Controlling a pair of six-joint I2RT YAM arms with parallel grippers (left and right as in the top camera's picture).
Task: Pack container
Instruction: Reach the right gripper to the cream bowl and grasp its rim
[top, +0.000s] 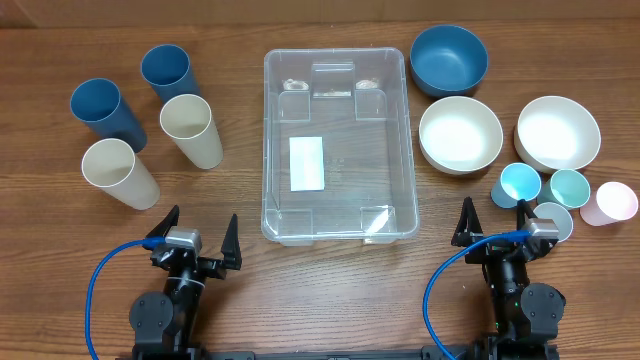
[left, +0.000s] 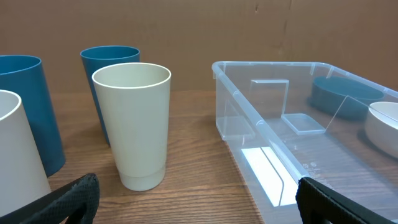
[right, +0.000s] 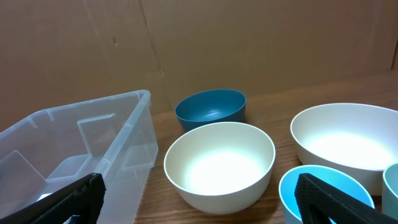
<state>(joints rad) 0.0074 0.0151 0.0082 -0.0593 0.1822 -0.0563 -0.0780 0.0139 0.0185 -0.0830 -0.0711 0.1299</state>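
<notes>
The clear plastic container (top: 268, 140) stands empty at the table's middle, a white label (top: 307, 163) on its base. My left gripper (top: 200, 225) is open and empty at the front edge, left of the container's near corner. In the left wrist view its jaws (left: 199, 202) frame a cream cup on the wood, with the container's wall (left: 249, 118) to the right. My right gripper (top: 497, 222) is open and empty at the front right. In the right wrist view its jaws (right: 199, 199) sit before a white bowl (right: 217, 165), with the container (right: 124, 124) at the left.
Several tall cups stand left of the container: two blue (top: 165, 72) (top: 97, 105) and two cream (top: 190, 128) (top: 115, 170). At the right are a blue bowl (top: 448, 58), two white bowls (top: 459, 135) (top: 556, 132) and several small cups (top: 518, 185) close to the right gripper.
</notes>
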